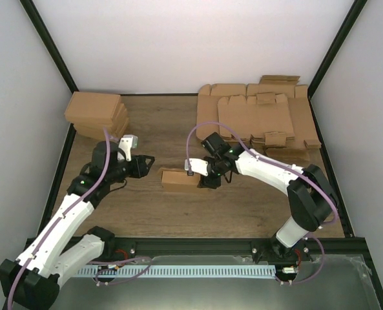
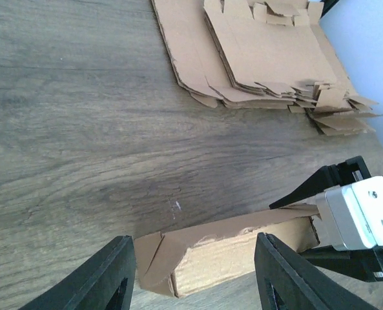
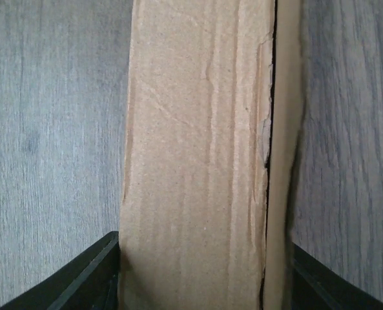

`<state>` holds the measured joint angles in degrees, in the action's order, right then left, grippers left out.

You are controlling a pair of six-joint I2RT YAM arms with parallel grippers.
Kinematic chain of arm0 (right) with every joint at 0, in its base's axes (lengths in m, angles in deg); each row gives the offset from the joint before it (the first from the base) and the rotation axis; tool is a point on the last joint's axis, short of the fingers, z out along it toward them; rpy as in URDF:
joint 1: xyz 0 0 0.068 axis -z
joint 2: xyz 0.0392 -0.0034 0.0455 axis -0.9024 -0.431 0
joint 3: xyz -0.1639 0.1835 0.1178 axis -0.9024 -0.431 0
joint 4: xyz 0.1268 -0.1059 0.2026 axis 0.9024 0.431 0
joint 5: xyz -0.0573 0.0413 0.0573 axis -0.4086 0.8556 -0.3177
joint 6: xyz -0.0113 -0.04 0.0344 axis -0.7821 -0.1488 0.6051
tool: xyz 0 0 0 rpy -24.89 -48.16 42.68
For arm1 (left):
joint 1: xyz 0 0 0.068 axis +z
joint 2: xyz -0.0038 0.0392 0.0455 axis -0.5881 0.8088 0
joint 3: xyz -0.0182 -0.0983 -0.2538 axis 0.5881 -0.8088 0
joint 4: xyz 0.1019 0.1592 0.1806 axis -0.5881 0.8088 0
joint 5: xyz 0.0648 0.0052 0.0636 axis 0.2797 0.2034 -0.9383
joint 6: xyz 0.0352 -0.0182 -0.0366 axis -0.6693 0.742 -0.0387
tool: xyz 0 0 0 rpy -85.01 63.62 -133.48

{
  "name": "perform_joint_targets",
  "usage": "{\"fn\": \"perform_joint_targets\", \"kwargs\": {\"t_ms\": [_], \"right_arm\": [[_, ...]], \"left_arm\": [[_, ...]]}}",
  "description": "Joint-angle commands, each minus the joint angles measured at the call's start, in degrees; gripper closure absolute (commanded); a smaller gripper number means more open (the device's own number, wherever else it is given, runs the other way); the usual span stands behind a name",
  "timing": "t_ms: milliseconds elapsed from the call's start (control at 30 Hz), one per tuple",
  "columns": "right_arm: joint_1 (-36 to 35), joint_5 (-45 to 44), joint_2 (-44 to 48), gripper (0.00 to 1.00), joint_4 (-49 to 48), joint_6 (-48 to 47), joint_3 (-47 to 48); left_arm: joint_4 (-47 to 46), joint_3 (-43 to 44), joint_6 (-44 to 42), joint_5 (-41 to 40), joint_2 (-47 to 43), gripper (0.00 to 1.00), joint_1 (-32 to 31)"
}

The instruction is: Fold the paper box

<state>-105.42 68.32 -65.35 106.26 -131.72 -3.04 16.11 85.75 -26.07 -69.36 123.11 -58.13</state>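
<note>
The paper box [image 1: 178,179] lies folded into a narrow block on the wooden table [image 1: 159,129], mid-table. My right gripper [image 1: 201,178] is opening at its right end; in the right wrist view the box [image 3: 197,161] fills the gap between both fingers, gripper [image 3: 204,287]. My left gripper [image 1: 151,166] is open and empty, just left of the box. In the left wrist view the box [image 2: 230,252] lies ahead between the spread fingers, gripper [image 2: 194,284]; its near end shows a tucked flap. The right gripper [image 2: 352,213] shows at the box's far end.
Many overlapping flat cardboard sheets [image 1: 262,116] lie at the back right, also in the left wrist view [image 2: 262,51]. A group of shallow brown boxes [image 1: 97,115] stands at the back left. Black frame rails edge the table.
</note>
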Motion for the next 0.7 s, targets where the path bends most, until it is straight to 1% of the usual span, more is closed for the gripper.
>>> {"fn": "perform_joint_targets", "kwargs": {"t_ms": [0,67,100,167,233,267,467,600,667], "right_arm": [[-0.44,0.69,1.24,0.41,0.63,-3.73,1.65],[-0.44,0.47,0.44,0.39,1.13,-3.91,2.15],[-0.45,0.23,0.03,0.34,1.40,-3.96,2.41],[-0.40,0.04,-0.49,0.22,1.99,-3.92,2.94],[-0.28,0.11,-0.33,0.06,1.53,-3.91,3.11],[-0.27,0.14,0.05,0.01,1.16,-3.92,3.05],[-0.27,0.65,2.83,0.00,-0.47,-3.35,3.38],[-0.32,3.89,5.33,0.00,0.58,-3.83,4.65],[-0.36,5.10,6.71,0.00,0.86,-3.67,5.47]], "left_arm": [[-2.87,-1.05,-0.39,1.95,-0.02,0.46,0.34],[-2.85,-1.19,-0.47,1.92,0.17,0.46,0.35],[-2.75,-1.08,-0.62,1.87,0.36,0.46,0.39],[-2.51,-0.98,-0.88,1.86,0.74,0.46,0.40],[-2.38,-0.93,-0.99,1.95,1.01,0.46,0.37],[-2.37,-0.91,-1.00,2.02,1.01,0.46,0.37],[-2.16,-0.85,-1.05,1.88,0.95,0.46,0.35],[-1.80,-0.86,-1.22,2.00,0.86,0.45,0.39],[-1.68,-0.72,-1.35,2.05,1.00,0.43,0.34]]}}
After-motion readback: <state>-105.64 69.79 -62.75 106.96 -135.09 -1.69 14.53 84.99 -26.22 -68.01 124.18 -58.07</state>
